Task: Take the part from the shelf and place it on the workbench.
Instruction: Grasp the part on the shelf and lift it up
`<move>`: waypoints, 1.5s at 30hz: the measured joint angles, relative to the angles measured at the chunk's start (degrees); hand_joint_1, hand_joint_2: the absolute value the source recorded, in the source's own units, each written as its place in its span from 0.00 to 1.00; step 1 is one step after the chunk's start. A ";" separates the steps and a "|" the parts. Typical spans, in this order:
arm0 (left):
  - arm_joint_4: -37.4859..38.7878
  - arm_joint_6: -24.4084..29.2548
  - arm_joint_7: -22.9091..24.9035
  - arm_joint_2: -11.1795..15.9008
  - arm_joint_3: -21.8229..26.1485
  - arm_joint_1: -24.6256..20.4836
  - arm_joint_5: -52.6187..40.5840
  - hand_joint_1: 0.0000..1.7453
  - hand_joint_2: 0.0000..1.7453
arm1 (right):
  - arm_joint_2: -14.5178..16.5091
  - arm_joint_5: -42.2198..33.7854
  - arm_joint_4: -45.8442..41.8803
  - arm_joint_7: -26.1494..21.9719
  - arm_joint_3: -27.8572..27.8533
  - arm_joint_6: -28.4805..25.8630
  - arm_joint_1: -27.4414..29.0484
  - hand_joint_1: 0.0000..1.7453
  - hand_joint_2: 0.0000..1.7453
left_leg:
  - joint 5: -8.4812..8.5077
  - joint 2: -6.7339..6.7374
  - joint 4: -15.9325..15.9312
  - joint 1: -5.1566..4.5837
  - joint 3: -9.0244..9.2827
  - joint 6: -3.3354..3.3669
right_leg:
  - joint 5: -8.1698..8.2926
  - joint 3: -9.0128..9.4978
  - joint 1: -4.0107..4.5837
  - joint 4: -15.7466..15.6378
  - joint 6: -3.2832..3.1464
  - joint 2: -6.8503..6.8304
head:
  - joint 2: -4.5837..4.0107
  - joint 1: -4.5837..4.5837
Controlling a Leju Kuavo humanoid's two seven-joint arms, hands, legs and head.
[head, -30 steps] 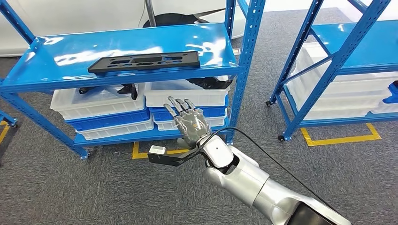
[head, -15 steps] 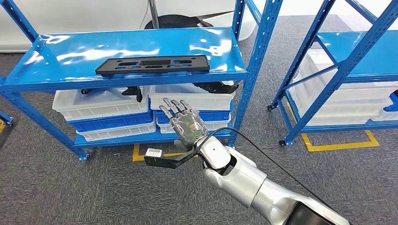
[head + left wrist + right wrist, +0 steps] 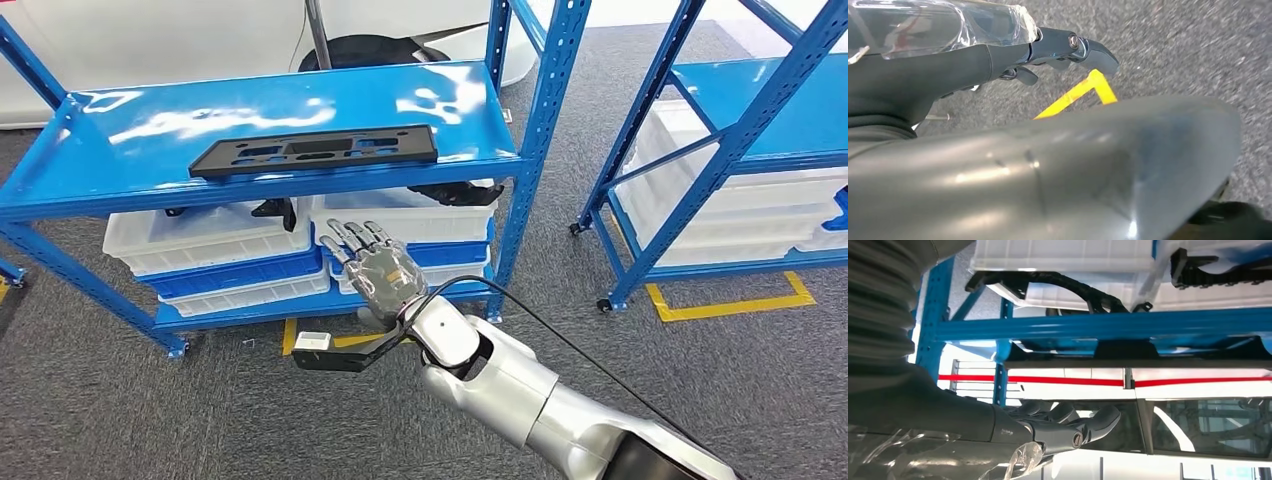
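Grey carpet all round, marked with yellow tape corners. Blue steel shelf rack straight ahead, with a second rack well apart to the right. Stacked white and blue bins under the top shelf, some holding dark parts. Long flat black part with cut-outs lying on the glossy top shelf near its front edge, untouched. Silver right arm reaching up from below. Right hand raised below the shelf edge, in front of the bins, fingers spread and holding nothing. Left hand well above the carpet, fingers seemingly straight, mostly hidden, so spread or closed cannot be told.
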 joint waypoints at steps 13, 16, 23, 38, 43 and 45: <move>0.00 0.04 -0.05 0.00 -0.01 0.08 0.07 0.00 0.00 | 0.44 -1.00 -0.08 0.10 0.80 0.44 0.00 0.00 1.00 | -0.53 -0.41 -4.60 -1.00 4.15 4.28 | -4.68 -9.19 0.07 16.01 1.45 -0.32 | 0.01 0.10; 0.00 0.03 -0.05 -0.06 -0.01 0.08 0.05 0.00 0.00 | 0.44 -1.40 -0.08 0.31 0.85 0.45 -0.13 0.00 1.00 | -1.42 -0.52 -4.56 -1.35 5.20 3.92 | 1.55 -4.30 0.62 4.26 0.29 -0.38 | 0.00 0.08; 0.00 0.00 -0.07 -0.10 -0.01 0.10 -0.01 0.00 0.00 | 0.36 -1.75 -0.13 0.75 0.90 0.45 -0.52 0.00 1.00 | -4.91 -0.23 0.39 -1.08 3.13 1.69 | 1.80 -2.13 0.48 0.28 -0.88 -0.18 | 0.00 -0.05; 0.00 0.07 -0.08 -0.08 -0.01 0.41 -0.22 0.00 0.00 | 0.28 -1.80 -0.21 0.84 1.05 0.63 -0.56 0.00 1.00 | 0.60 -0.31 -5.13 -0.98 3.58 3.87 | -3.26 -1.69 0.80 4.83 1.30 0.08 | 0.01 -0.04; 0.00 0.13 -0.08 -0.09 -0.01 0.51 -0.22 0.00 0.00 | -0.07 -1.95 -0.21 0.98 1.07 0.82 -0.28 0.00 1.00 | -0.38 -0.40 -5.12 -0.98 4.72 4.46 | -5.82 -9.43 0.56 17.23 1.83 -0.12 | 0.01 0.04; 0.00 0.13 -0.08 -0.10 -0.01 0.54 -0.22 0.00 0.00 | -0.15 -1.96 -0.21 1.00 1.07 0.82 -0.29 0.00 1.00 | -0.94 -0.54 -5.11 -0.98 5.46 4.14 | -0.91 -6.38 0.47 9.44 1.64 -0.28 | 0.01 0.05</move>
